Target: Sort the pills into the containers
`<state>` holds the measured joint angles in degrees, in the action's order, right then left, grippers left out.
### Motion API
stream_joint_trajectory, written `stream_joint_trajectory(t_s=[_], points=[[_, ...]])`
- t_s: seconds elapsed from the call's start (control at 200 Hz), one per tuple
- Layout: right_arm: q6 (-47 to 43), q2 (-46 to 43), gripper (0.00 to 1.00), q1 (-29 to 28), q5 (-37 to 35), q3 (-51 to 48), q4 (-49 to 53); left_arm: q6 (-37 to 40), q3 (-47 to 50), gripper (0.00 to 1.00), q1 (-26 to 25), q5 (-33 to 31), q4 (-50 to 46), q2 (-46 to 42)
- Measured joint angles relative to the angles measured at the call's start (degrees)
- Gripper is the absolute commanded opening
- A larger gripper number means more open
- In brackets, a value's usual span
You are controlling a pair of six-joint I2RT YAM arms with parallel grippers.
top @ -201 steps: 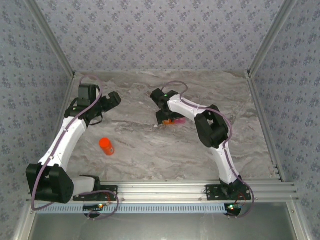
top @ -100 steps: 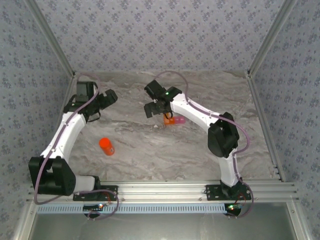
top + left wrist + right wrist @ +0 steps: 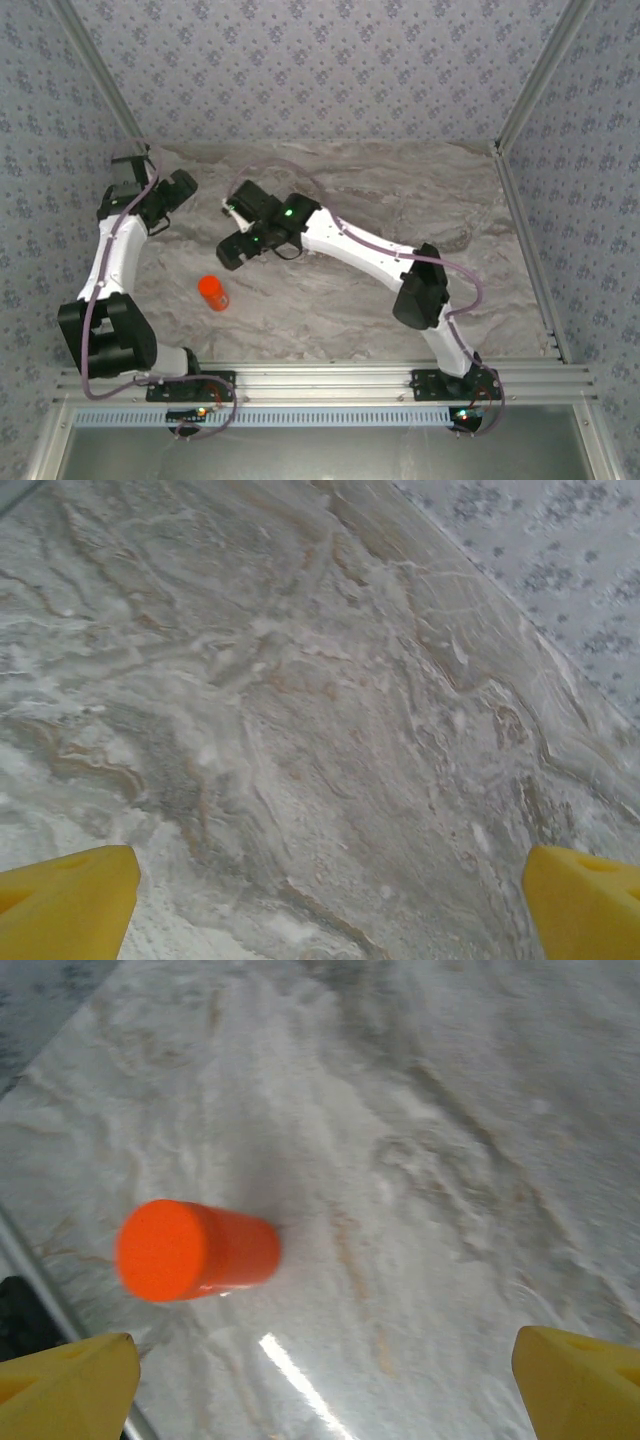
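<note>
Left gripper (image 3: 183,190) sat near the far left wall, jaws wide, nothing between the yellow fingers (image 3: 65,900), just bare marble table (image 3: 300,700) under it. Right arm reached across to the left half of the table, right gripper (image 3: 232,251) also spread wide and empty, hovering near the orange bottle (image 3: 212,292). In the right wrist view the bottle (image 3: 196,1250) sat ahead, left of centre, apart from both fingers.
</note>
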<state>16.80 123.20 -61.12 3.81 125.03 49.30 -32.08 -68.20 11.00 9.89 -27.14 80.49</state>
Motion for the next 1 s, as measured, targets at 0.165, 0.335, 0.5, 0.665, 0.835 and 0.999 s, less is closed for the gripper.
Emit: stream_joint_trajectory(t_s=[0.165, 0.335, 0.5, 0.665, 0.835, 0.999], points=[[-1.49, 6.93, 0.99, -3.26, 1.75, 7.8, 3.3, -0.61, 0.02, 0.98, 4.74, 2.43, 0.39, 0.31], [-2.58, 11.63, 0.99, -4.81, 2.6, 11.96, 5.84, -0.83, 0.02, 0.98, 6.16, 4.24, 0.46, 0.66], [-3.65, 12.98, 0.99, -5.7, 2.64, 13.14, 5.68, -1.05, 0.09, 0.98, 6.25, 5.16, 0.72, 1.4], [-4.98, 14.12, 0.98, -6.47, 2.01, 13.14, 3.08, -1.07, 0.17, 0.98, 6.25, 5.81, 1.22, 1.4], [-5.75, 15.67, 0.96, -7.06, 1.57, 13.14, -0.46, -1.05, 0.22, 0.98, 6.25, 5.99, 1.33, 1.4], [-5.7, 17.81, 0.92, -7.06, 1.6, 13.14, -3.06, -1.03, 0.24, 0.98, 6.25, 6.03, 1.31, 1.4]])
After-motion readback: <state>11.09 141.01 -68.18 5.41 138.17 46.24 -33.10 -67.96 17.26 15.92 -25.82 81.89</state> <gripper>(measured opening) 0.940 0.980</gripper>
